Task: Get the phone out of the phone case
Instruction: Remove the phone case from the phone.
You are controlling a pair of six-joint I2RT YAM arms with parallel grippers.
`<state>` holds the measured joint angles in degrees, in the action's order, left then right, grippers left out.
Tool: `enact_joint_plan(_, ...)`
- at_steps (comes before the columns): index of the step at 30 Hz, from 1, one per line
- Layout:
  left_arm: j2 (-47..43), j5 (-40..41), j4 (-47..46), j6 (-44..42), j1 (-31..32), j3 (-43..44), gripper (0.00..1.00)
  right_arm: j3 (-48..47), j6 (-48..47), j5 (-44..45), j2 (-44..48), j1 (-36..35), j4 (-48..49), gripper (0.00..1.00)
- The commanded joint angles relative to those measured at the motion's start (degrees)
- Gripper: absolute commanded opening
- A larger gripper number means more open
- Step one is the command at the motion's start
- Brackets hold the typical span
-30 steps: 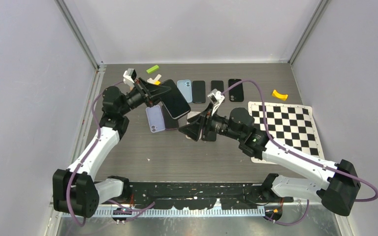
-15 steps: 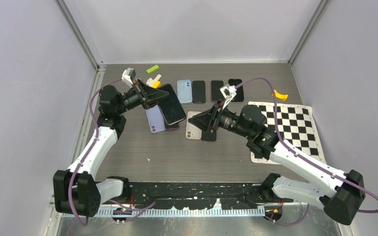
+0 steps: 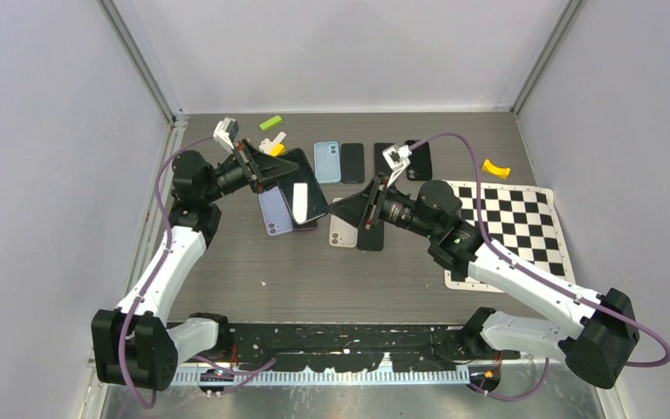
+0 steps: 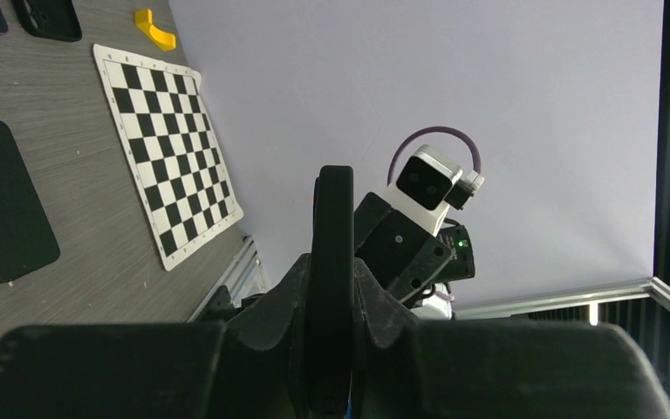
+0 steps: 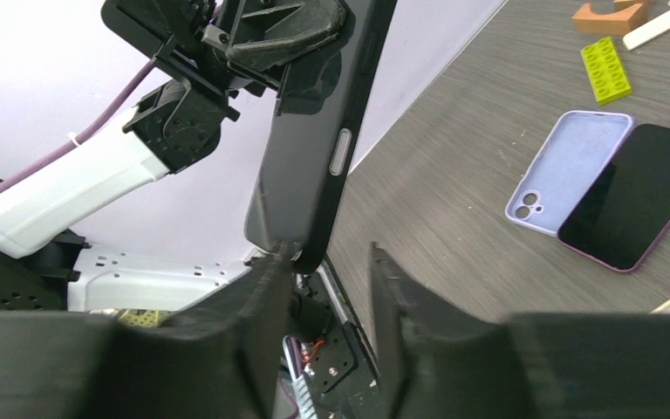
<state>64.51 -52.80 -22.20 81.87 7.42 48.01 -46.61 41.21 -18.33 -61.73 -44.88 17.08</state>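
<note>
The phone (image 3: 310, 188), in its black phone case, is held up off the surface (image 3: 253, 262) at the tip of the left gripper (image 3: 272, 170), above a lilac case (image 3: 270, 216) lying flat. From above its broad dark face shows. The left wrist view gives only its thin edge (image 4: 333, 227), pinched tight between the 2 left fingers (image 4: 279, 305). The right wrist view shows the long side (image 5: 323, 140) with a side button, which neither other view shows. There the right gripper (image 5: 331, 262) has its fingers (image 5: 262, 297) spread, the phone's lower end above the gap; whether it touches either finger cannot be told. From above, the right gripper (image 3: 356, 202) sits just beside the phone. The seam between phone and case is hard to make out anywhere. A dark phone (image 5: 632, 196) with a purple rim lies against the lilac case (image 5: 567, 166); in the top view the raised phone hides most of it. Further out are a green brick (image 3: 270, 123), a checkerboard (image 3: 506, 223) and a yellow piece (image 3: 495, 168). Any lettering is too small to read.
</note>
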Motion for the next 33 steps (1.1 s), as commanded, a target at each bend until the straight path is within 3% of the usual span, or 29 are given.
enact_joint_plan(1,-2.44,-1.65,-2.76,0.34,-0.09,3.66,0.0,-3.32,-2.44,1.74,-1.58,0.06,-2.37,0.27)
enact_joint_plan(12,-3.62,-2.28,-7.2,3.66,-0.08,3.91,0.0,-8.91,-10.73,9.94,-8.71,0.13,-23.34,0.02)
enact_joint_plan(18,-3.71,-2.59,-8.19,4.84,-0.12,4.54,0.0,-10.48,-13.15,22.44,-11.53,0.19,-30.98,0.01)
enact_joint_plan(33,-2.33,-2.32,-12.11,8.21,-0.09,3.14,0.0,-14.6,-13.22,35.1,-13.85,0.15,-38.13,0.01)
